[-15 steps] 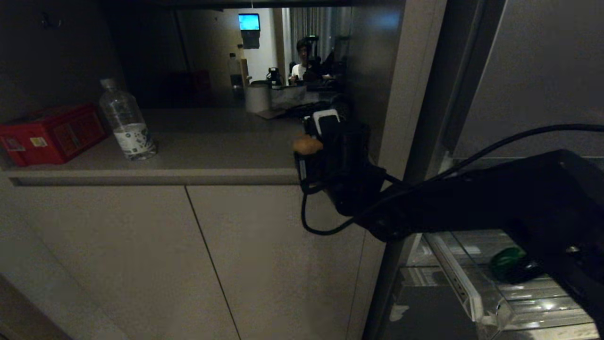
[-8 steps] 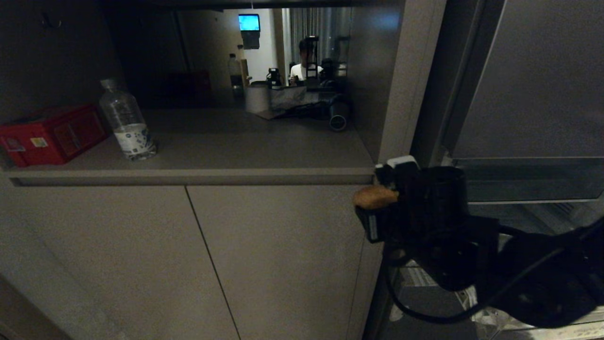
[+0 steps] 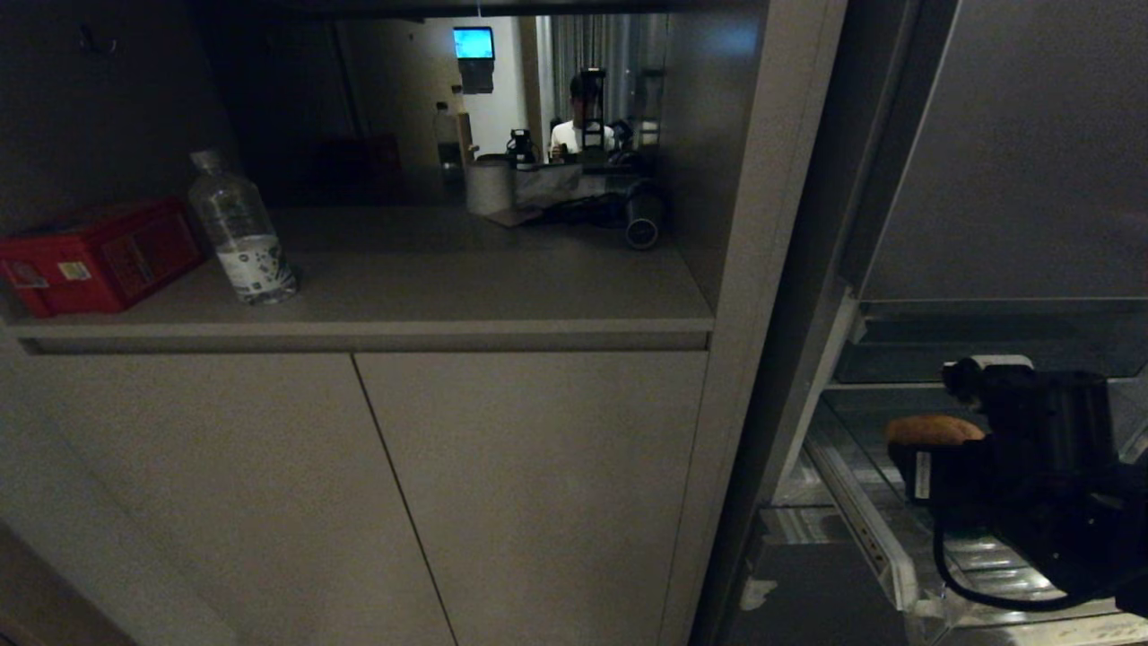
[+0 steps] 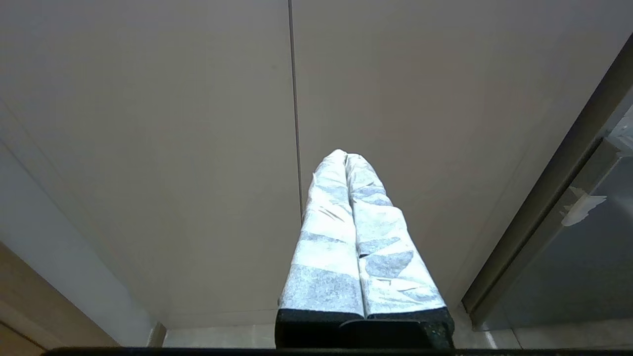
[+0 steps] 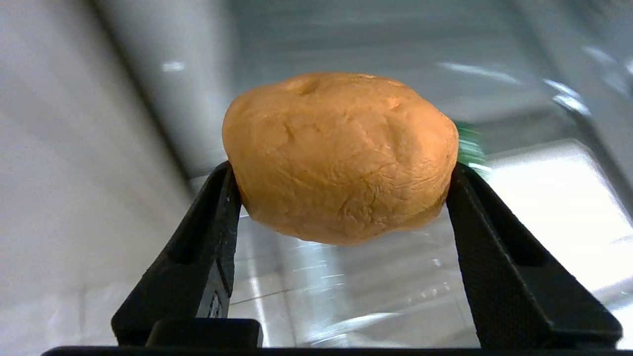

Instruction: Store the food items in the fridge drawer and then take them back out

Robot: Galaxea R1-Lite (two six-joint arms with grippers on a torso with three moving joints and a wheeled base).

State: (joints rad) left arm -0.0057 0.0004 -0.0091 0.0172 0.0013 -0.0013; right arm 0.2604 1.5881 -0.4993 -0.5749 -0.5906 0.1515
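At lower right of the head view your right gripper (image 3: 906, 458), its fingers (image 5: 217, 222) closed on the potato (image 3: 933, 429), sits above the open drawer (image 3: 883, 547), with clear room below it. The cabinet post (image 3: 762, 314) hems it at left. At upper left, the tabletop (image 3: 466, 287) is free between bottle (image 3: 240, 229) and roll (image 3: 642, 224).

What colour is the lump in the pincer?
Orange-brown potato, matte and wrinkled; clearest in the right wrist view.

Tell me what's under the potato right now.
The potato, clamped in the right hand, hangs over the clear fridge drawer. A sliver of green shows behind it; what it belongs to is covered.
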